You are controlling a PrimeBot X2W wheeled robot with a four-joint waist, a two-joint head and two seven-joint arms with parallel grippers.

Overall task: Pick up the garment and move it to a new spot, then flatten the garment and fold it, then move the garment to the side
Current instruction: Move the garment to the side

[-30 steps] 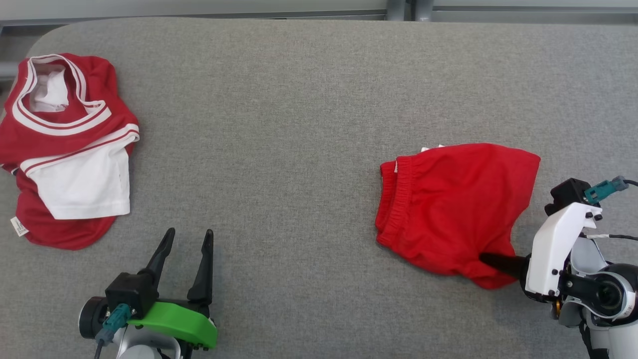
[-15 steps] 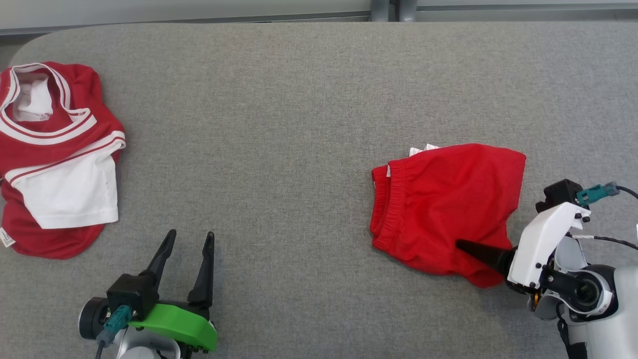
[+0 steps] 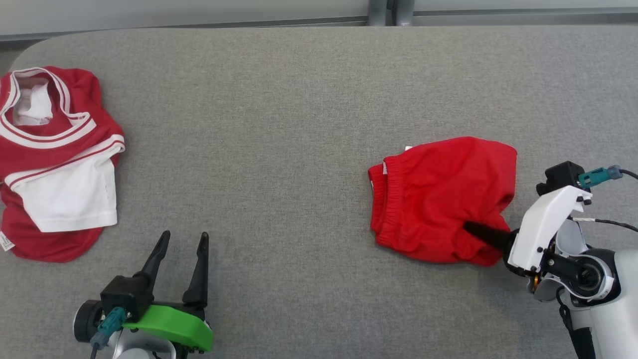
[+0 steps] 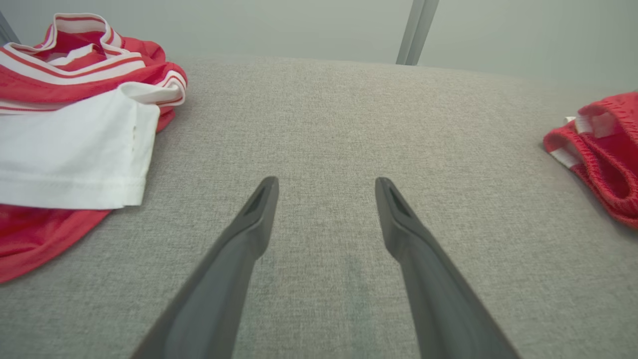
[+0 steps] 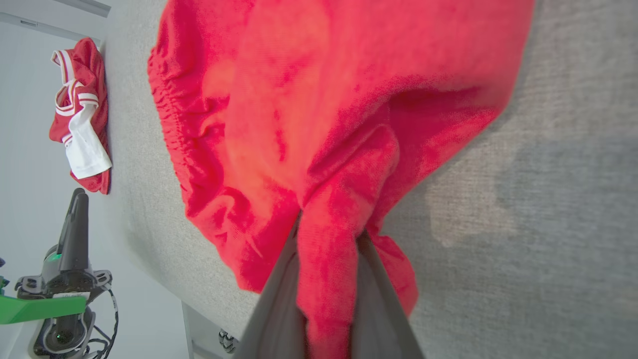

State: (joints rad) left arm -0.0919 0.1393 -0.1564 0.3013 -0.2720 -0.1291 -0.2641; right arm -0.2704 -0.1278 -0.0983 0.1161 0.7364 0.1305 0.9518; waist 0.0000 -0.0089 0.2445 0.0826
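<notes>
We see the red shorts (image 3: 441,199) lying bunched on the grey table (image 3: 299,124), in the right half of the head view a little below mid-height. Their gathered elastic edge is turned toward the frame's left.

Our right gripper (image 3: 469,228) comes in from the lower right corner and points up and left into the lower right edge of the shorts. In the right wrist view its two fingers (image 5: 281,299) rise from the bottom edge with a thick ridge of red cloth pinched between them. The jaws stand narrow, closed on that fold. The rest of the shorts spreads above and to the left of the fingertips in that view, lying on the table.

Our left gripper (image 3: 184,235) sits at the lower left of the head view, well apart from the shorts. Its fingers are spread wide over bare table, with nothing between them.

A crumpled red-and-white jersey (image 3: 55,164) lies at the left edge of the head view, far from the shorts.
</notes>
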